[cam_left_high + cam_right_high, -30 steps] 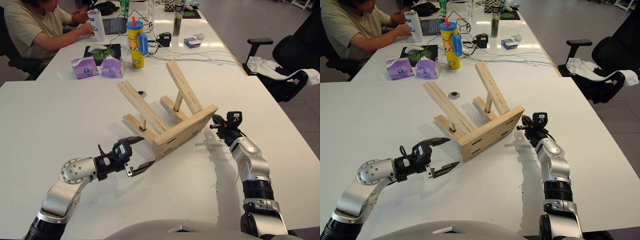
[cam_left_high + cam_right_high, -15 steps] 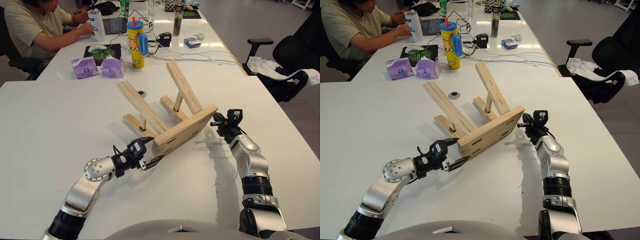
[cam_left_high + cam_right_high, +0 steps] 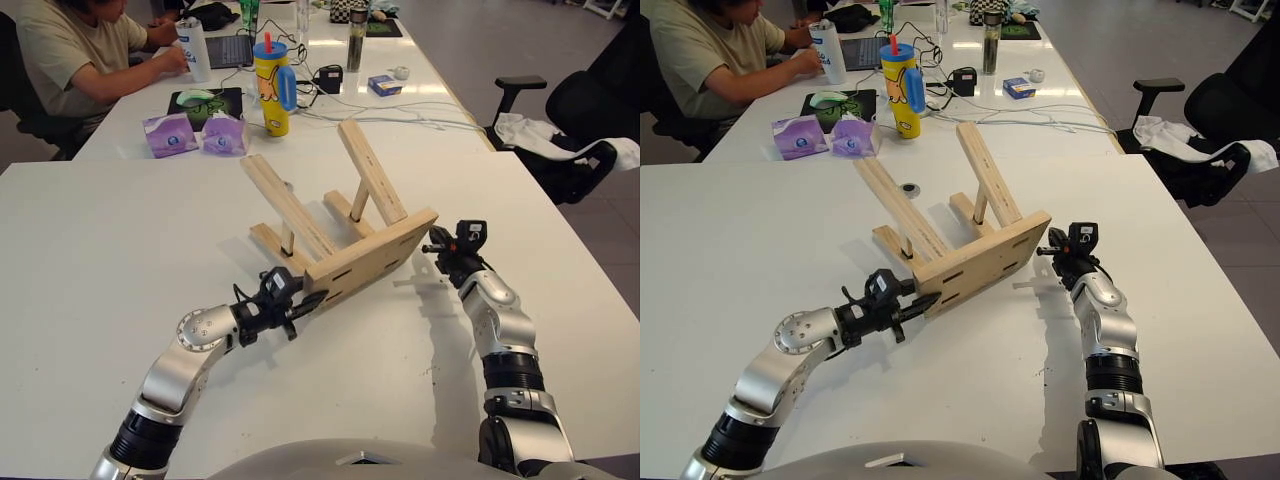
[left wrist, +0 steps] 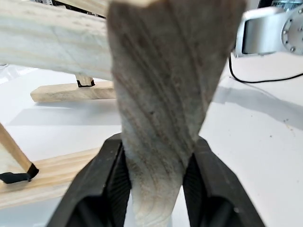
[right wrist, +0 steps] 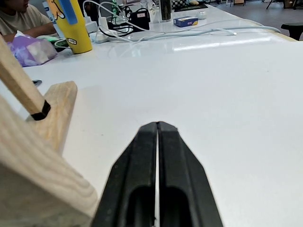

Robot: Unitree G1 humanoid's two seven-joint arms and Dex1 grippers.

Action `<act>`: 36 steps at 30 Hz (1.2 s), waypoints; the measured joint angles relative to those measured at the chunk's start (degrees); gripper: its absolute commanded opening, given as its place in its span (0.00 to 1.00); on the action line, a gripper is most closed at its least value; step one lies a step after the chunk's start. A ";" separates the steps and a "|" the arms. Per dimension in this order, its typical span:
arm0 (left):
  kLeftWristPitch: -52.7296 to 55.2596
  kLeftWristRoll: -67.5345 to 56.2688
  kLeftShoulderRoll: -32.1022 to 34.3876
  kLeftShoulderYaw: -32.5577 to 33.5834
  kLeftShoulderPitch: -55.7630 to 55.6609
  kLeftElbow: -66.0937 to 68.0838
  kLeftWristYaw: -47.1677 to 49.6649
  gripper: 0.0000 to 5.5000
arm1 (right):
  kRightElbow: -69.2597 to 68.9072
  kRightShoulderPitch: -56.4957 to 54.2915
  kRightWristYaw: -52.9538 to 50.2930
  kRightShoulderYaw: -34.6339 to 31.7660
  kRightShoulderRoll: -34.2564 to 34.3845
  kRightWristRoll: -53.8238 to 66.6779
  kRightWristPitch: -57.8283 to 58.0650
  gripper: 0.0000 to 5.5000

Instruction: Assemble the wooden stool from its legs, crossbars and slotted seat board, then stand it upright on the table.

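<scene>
Gripping the near corner of the slotted seat board (image 3: 375,260), the left gripper (image 3: 303,303) is clamped shut on the wood.
The stool lies on its side on the table (image 3: 120,250). The right gripper (image 3: 432,248), its fingers pressed together on nothing, sits just beside the board's other end. Farther back, the legs (image 3: 285,205) and crossbars (image 3: 357,205) look already fitted, so probably only standing the stool upright is left.

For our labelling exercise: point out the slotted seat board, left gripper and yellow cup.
slotted seat board (image 3: 372,258): left eye view, middle of its slotted face.
left gripper (image 3: 303,303): left eye view, between its fingertips.
yellow cup (image 3: 268,100): left eye view, its side.
</scene>
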 measured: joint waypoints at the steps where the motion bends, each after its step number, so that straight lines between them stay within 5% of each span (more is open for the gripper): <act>1: 1.91 -1.52 -0.66 0.90 -1.05 -0.39 0.41 0.24 | 0.33 -0.10 -0.44 -0.05 0.02 0.00 0.04 0.00; 10: 22.37 -31.11 -10.60 15.61 -13.84 -1.32 17.49 0.24 | 3.63 -1.79 -2.47 0.03 0.06 -0.72 0.08 0.00; 16: 22.94 -51.59 -12.72 21.63 -24.64 6.30 38.22 0.24 | 4.37 -1.84 -3.11 0.16 0.15 -1.21 1.20 0.00; 22: 14.23 -68.49 -14.62 34.93 -38.35 15.45 62.00 0.24 | 6.11 -3.79 -3.18 1.42 1.28 -1.27 5.32 0.00; 27: 1.88 -71.35 -14.83 46.98 -40.40 20.23 67.50 0.24 | 8.18 -7.15 -3.46 2.42 2.34 -1.75 7.11 0.00; 36: 1.14 -70.14 -17.09 46.72 -33.02 20.76 66.86 0.24 | 8.77 -8.38 -3.18 3.38 2.46 -2.15 7.92 0.00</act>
